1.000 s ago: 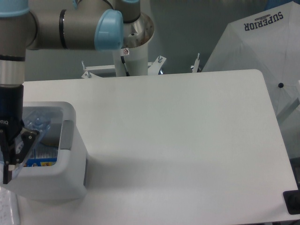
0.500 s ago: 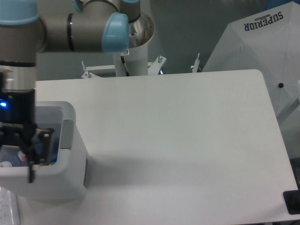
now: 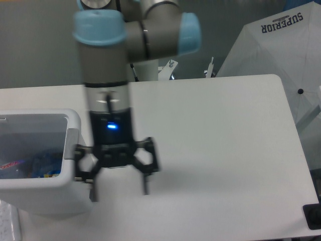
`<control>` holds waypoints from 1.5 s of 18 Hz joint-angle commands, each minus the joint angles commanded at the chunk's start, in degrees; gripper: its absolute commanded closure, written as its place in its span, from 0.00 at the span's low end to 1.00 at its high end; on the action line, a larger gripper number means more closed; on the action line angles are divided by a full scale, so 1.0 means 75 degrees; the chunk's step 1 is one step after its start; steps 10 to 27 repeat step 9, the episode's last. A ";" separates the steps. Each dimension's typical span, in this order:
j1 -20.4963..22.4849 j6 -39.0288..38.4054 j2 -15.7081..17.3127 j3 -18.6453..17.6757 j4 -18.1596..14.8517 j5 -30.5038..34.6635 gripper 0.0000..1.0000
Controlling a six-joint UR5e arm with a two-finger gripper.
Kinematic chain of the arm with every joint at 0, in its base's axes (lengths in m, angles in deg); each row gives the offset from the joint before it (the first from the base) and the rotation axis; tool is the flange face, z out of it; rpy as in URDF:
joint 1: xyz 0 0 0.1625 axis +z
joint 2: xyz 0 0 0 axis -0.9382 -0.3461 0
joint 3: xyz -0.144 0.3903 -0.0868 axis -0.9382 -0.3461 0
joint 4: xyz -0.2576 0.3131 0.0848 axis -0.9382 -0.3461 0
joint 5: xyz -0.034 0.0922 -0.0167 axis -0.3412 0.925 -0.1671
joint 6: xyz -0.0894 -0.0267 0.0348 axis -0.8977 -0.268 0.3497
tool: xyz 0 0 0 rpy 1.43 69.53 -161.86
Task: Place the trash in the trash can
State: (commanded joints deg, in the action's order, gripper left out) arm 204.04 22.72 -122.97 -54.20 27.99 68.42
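Just right of the trash can (image 3: pixel 50 186), above the bare white tabletop (image 3: pixel 215 150), we see the gripper (image 3: pixel 118 190) hanging with its jaws spread wide and nothing between them. Its outline is blurred, so we cannot place the fingertips exactly, but one finger shows just beside the can's right wall and the other lies farther out over the tabletop. A blue light glows on the wrist above it.

Inside the trash can, at the left edge of the view, we make out the bottle (image 3: pixel 42 163) as a bluish, crumpled shape lying low against the inner wall; a small red-and-white scrap sits beside it, too indistinct for us to name. A pale ribbed object (image 3: pixel 9 221) lies on the tabletop at the lower left corner, in front of the can; we cannot tell whether this is the wrapper.

We judge that the bottle has been delivered and the arm is between loads. If the pale object is the second piece, the next move calls for bringing the wide gripper over it, lowering, and closing gently on thin, yielding material.
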 joint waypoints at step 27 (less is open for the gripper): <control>0.0680 0.1925 0.0820 -0.0904 -0.0926 0.0260 0.00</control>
